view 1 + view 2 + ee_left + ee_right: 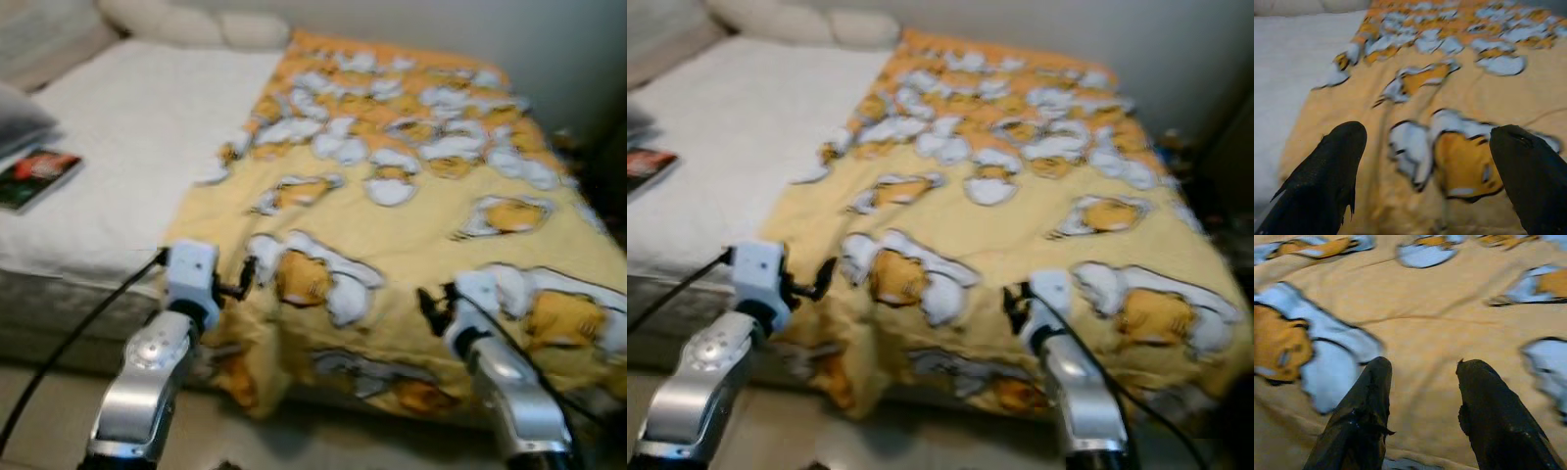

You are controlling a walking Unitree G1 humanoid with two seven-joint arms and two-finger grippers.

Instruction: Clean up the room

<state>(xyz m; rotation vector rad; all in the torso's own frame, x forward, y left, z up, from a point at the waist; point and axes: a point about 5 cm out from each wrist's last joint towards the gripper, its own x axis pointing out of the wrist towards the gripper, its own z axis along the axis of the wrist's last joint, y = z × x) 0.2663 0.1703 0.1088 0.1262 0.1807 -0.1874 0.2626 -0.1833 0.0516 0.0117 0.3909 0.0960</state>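
A yellow blanket point(411, 225) printed with orange and white cartoon figures covers the right part of a bed and hangs over its near edge. My left gripper point(245, 279) is at the blanket's near left corner, open, its fingers point(1327, 181) spread wide above the cloth with nothing between them. My right gripper point(431, 304) is over the blanket's near edge further right, open too, its fingers point(1366, 406) well above the fabric point(1425, 333).
The bed's left part is a bare white sheet point(127, 147), with a book point(34, 176) lying near its left edge and pillows point(196, 24) at the head. A pale wall runs behind. Light floor point(294, 441) lies below the bed's near edge.
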